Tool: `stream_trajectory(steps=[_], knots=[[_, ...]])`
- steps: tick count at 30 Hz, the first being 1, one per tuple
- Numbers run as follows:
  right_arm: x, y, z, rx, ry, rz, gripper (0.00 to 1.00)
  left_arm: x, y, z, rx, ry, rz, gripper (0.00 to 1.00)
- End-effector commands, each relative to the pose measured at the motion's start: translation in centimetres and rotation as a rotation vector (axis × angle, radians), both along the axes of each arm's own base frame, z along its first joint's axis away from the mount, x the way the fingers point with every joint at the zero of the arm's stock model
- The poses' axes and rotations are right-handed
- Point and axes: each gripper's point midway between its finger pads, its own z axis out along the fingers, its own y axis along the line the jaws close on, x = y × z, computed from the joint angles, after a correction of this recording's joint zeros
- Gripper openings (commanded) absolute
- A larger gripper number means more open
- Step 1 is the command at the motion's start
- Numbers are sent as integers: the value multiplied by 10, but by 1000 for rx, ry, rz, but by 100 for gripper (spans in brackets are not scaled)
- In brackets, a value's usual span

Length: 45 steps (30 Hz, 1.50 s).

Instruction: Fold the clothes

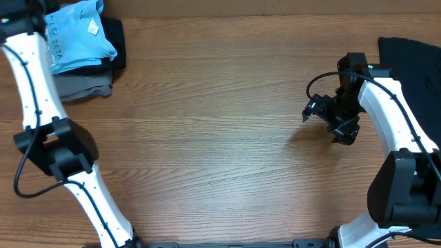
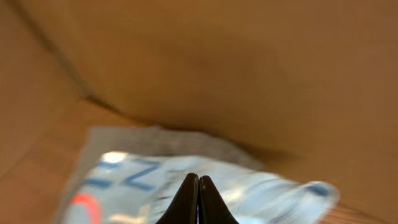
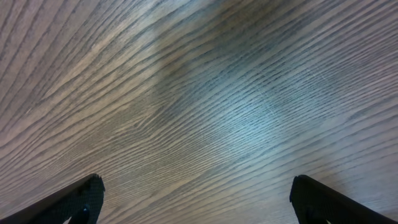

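1. At the near edge of the bench (image 1: 207, 158), both arms rise from their bases, and no cloth lies on the wood between them.
2. Midway back on the right, the right arm (image 1: 386, 103) hangs its jaws spread wide over plain wood, gripping nothing. I'd judge it is waiting for the next piece.
3. Further back on that side, a loose black garment (image 1: 410, 58) lies at the bench's edge, apart from those jaws. It is likely the next one to fold.
4. In the far left corner, the light blue T-shirt (image 1: 79, 34) tops a pile over a black layer (image 1: 118, 41) and a grey layer (image 1: 83, 86), seemingly stacked out of the way.
5. The left arm (image 1: 31, 83) reaches to that pile, its jaws pressed together over the blue shirt. The blurred wrist view shows no cloth between them, and I cannot tell whether they touch it.
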Motion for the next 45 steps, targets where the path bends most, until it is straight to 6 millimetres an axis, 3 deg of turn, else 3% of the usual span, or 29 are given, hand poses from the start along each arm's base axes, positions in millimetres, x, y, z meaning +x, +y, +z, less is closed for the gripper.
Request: stream_trajectory(steps=[1,9,12,14,17,19,20,22,25,28,31,35,39,42,45], knots=[[5,2,16,4,-53,7,100,23,-11,-44,-40,23,-31,4],[1,2,16,4,-37,7,100,39,-11,-154,-154,140,5,4],[1,2,16,4,-38,7,100,39,-13,-175,-178,165,8,5],[1,2,16,5,-35,6,100,43,-18,-172,-189,147,-18,11],[-1,2,16,5,-29,6,100,52,-29,-140,-206,74,-87,22],[-1,2,16,5,-29,6,100,55,-38,-100,-211,3,-143,30],[-1,2,16,5,-30,6,100,55,-42,-81,-208,-28,-163,39],[0,2,16,4,-31,2,100,51,-50,-37,-207,-95,-198,70],[2,2,17,4,-44,2,99,37,-64,22,-194,-170,-248,75],[7,2,25,2,-89,3,99,14,-84,83,-188,-242,-322,100],[12,2,43,-1,-171,4,99,-13,-110,130,-212,-286,-428,100],[13,2,79,-6,-308,12,99,-56,-148,169,-272,-287,-574,100],[1,1,118,-23,-442,52,99,-108,-183,191,-376,-234,-707,100],[-16,-5,147,-65,-531,59,99,-142,-193,203,-392,-198,-702,100],[-38,-14,171,-129,-604,43,99,-176,-193,202,-338,-128,-635,100]])
